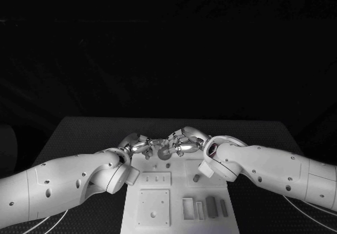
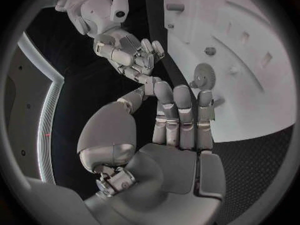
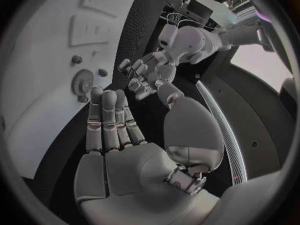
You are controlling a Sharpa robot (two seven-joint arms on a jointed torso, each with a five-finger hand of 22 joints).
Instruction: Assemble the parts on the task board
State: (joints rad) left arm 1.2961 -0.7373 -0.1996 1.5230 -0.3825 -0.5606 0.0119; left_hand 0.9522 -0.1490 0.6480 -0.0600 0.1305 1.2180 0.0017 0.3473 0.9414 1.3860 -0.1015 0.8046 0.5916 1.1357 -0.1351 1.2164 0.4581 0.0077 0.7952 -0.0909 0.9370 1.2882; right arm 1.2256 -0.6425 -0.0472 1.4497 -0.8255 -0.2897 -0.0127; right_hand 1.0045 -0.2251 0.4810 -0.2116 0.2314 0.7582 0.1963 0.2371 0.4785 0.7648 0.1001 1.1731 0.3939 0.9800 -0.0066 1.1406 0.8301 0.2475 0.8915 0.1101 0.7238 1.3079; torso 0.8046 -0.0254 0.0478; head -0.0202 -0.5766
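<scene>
Task board (image 1: pixel 176 204) lying flat mid-table, long axis running away from the robot; parts on it grey. Toothed gear (image 2: pixel 204 76) seated flat at the far end of the board, apparently on its post; small round pegs (image 3: pixel 77 59) standing just beside it, apart from it. Near end carrying several loose bars (image 1: pixel 211 206) lying flat side by side, next to an open rectangular frame (image 1: pixel 189 206); judged not yet fitted. Row of slots (image 1: pixel 156 179) in the raised block at mid-board showing vacant; one short piece (image 1: pixel 196 178) standing alone to its right. Progress judged early: gear placed, bars and slots outstanding.

Left hand (image 1: pixel 139 146) and right hand (image 1: pixel 184 141) meeting over the far end, fingertips close together above the gear; fingers extended side by side in both wrist views, small part held in the left hand, right hand empty.
</scene>
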